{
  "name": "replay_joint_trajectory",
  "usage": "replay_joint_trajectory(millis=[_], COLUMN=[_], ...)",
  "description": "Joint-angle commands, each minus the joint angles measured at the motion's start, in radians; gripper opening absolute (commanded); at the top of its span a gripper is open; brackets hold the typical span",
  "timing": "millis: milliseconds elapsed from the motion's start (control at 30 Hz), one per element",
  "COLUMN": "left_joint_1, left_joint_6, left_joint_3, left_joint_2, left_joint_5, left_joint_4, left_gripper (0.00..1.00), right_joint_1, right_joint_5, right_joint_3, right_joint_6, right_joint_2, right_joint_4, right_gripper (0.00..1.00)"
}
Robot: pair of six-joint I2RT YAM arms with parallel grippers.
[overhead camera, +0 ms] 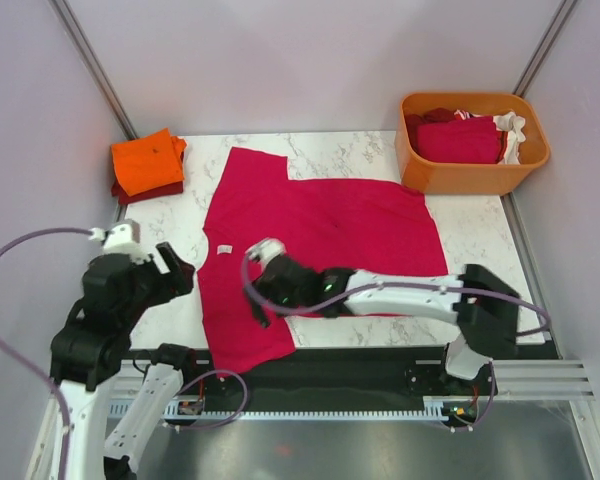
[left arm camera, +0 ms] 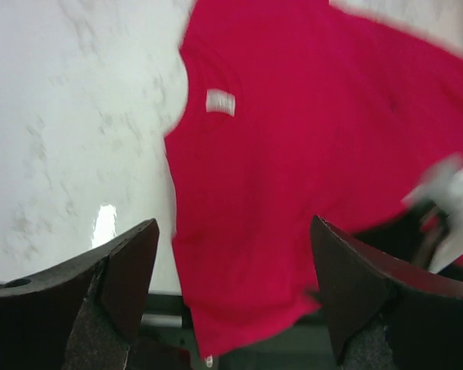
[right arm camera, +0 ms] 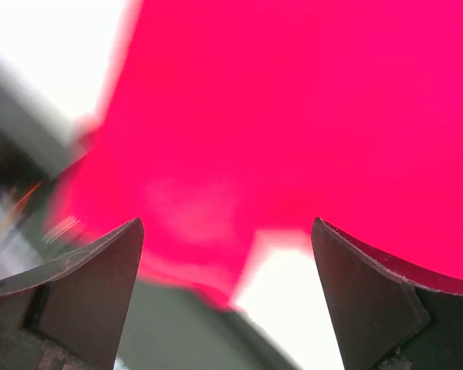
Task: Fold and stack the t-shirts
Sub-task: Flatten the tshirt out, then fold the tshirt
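I hover the left gripper (left arm camera: 233,223) and right gripper (right arm camera: 228,225), both open, by the spread pink shirt's (overhead camera: 320,235) near-left part, likely to pinch it for folding.

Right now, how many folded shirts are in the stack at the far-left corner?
2. An orange shirt lies on top; a dark red shirt sits beneath it, only its edge showing. Others could be hidden between or under them.

Bright crimson-pink is shown by the spread t-shirt (overhead camera: 320,235), white by its label (overhead camera: 223,250). The table (overhead camera: 475,230) is marbled white, veined grey. An orange shirt (overhead camera: 148,160) is seen over a dark red shirt (overhead camera: 126,190). The tub (overhead camera: 470,178) is orange.
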Motion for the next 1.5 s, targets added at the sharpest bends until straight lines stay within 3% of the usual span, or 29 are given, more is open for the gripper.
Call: replay_joint_trajectory(millis=[0,67,167,267,400,533,600,733,767,833,900,1033,1067,1100,1167,1300,1467], left_joint_1=[-0.002,-0.002,0.0,-0.01,-0.023,-0.023,-0.025,-0.025,-0.026,-0.072,-0.198,-0.423,-0.51,-0.543,-0.588,-0.589,-0.591], left_joint_6=[-0.074,-0.105,-0.131,-0.133,-0.193,-0.102,-0.062,-0.062,-0.062,-0.212,-0.318,-0.481,-0.513,-0.56,-0.579,-0.556,-0.518], left_joint_3=[-0.098,-0.09,-0.187,-0.36,-0.327,-0.233,-0.16,-0.074,-0.081,-0.15,-0.248,-0.351,-0.363,-0.37,-0.364,-0.33,-0.336], left_joint_2=[0.082,0.082,0.116,0.144,0.217,0.343,0.441,0.571,0.57,0.497,0.403,0.375,0.374,0.372,0.372,0.345,0.36], left_joint_5=[0.23,0.275,0.381,0.452,0.435,0.384,0.358,0.358,0.358,0.28,0.22,0.172,0.159,0.155,0.105,0.054,0.048], left_joint_4=[-0.101,-0.118,-0.164,-0.124,0.009,0.126,0.216,0.216,0.216,0.184,0.177,0.144,0.143,0.138,0.13,0.132,0.153], left_gripper=[0.85,0.83,0.82,0.77,0.79,0.82,0.83,0.83,0.83,0.77,0.79,0.79,0.79,0.79,0.78,0.8,0.81], right_joint_1=[-0.243,-0.343,-0.481,-0.673,-0.936,-1.02,-1.031,-1.052,-1.051,-1.055,-1.098,-1.274,-1.319,-1.392,-1.445,-1.561,-1.574], right_joint_5=[0.161,0.368,0.5,0.43,0.172,0.025,0.034,0.137,0.152,0.198,0.247,-0.025,-0.194,-0.269,-0.335,-0.251,-0.141], right_joint_3=[-0.149,-0.196,-0.292,-0.366,-0.375,-0.361,-0.337,-0.292,-0.3,-0.337,-0.438,-0.552,-0.57,-0.59,-0.649,-0.723,-0.701], right_joint_6=[0.119,0.151,0.198,0.18,0.084,0.032,0.018,-0.008,-0.007,0.014,0.079,0.117,0.134,0.178,0.228,0.252,0.252], right_joint_2=[-0.252,-0.399,-0.579,-0.711,-0.648,-0.562,-0.554,-0.538,-0.542,-0.579,-0.605,-0.561,-0.55,-0.541,-0.541,-0.612,-0.706], right_joint_4=[-0.069,-0.183,-0.287,-0.291,-0.28,-0.266,-0.251,-0.321,-0.333,-0.347,-0.329,-0.288,-0.282,-0.268,-0.234,-0.242,-0.352], right_gripper=[0.98,0.98,0.98,0.98,0.98,0.98,0.98,0.98,0.98,0.98,0.98,0.98,0.98,0.98,0.97,0.96,0.94])
